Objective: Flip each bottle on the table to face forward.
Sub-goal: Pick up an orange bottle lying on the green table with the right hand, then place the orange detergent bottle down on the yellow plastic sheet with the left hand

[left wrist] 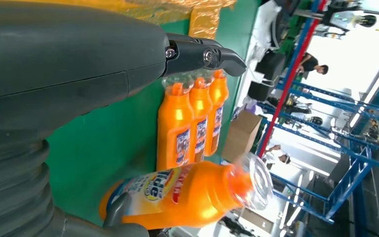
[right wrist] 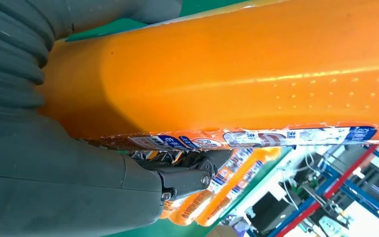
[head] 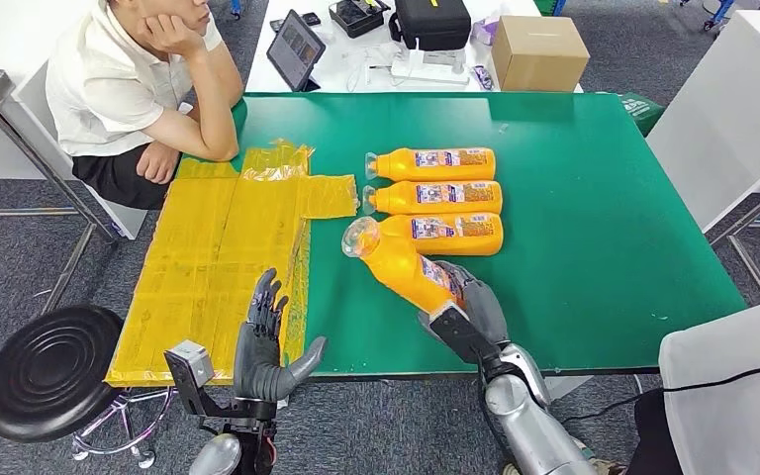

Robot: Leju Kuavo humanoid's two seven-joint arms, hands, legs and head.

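My right hand (head: 467, 302) grips the base end of an orange bottle (head: 401, 262) with a clear cap, lifted and tilted over the green table (head: 594, 218); the same bottle (left wrist: 187, 195) shows its front label in the left wrist view and fills the right wrist view as an orange body (right wrist: 237, 69). Three more orange bottles lie side by side on the table, caps to the left: far (head: 433, 163), middle (head: 435, 196) and near (head: 445, 233). My left hand (head: 262, 341) hovers open at the table's front edge, over the yellow sheet (head: 218, 267).
A person (head: 139, 79) sits leaning on the table's far left corner. A black stool (head: 49, 371) stands at lower left. Another person's white sleeve (head: 732, 396) is at lower right. A cardboard box (head: 539, 51) and tablet (head: 295, 49) sit on the white table behind.
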